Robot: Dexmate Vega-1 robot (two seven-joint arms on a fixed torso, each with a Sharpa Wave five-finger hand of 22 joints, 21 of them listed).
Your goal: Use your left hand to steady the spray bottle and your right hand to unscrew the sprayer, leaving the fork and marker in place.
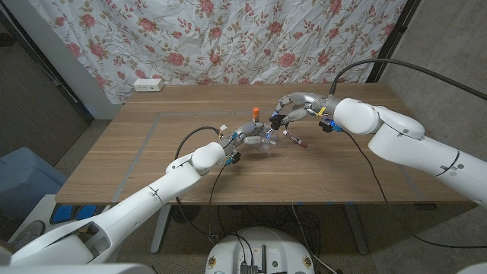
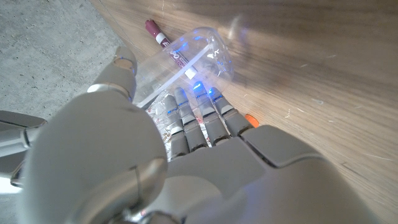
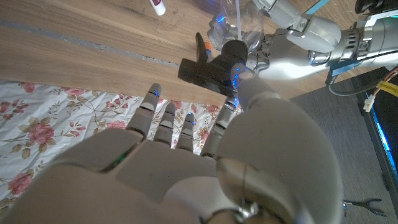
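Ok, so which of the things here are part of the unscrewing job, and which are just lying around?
In the job:
spray bottle, held by the left hand
its black sprayer
right hand, fingers spread, around the sprayer

Lying about:
marker, to be left alone
power strip

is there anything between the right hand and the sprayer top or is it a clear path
Nothing visible stands between them. The right hand has its thumb and fingers around the black sprayer atop the spray bottle, which the left hand holds.

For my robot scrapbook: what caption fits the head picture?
Left hand holds the clear spray bottle while right hand reaches over its sprayer.
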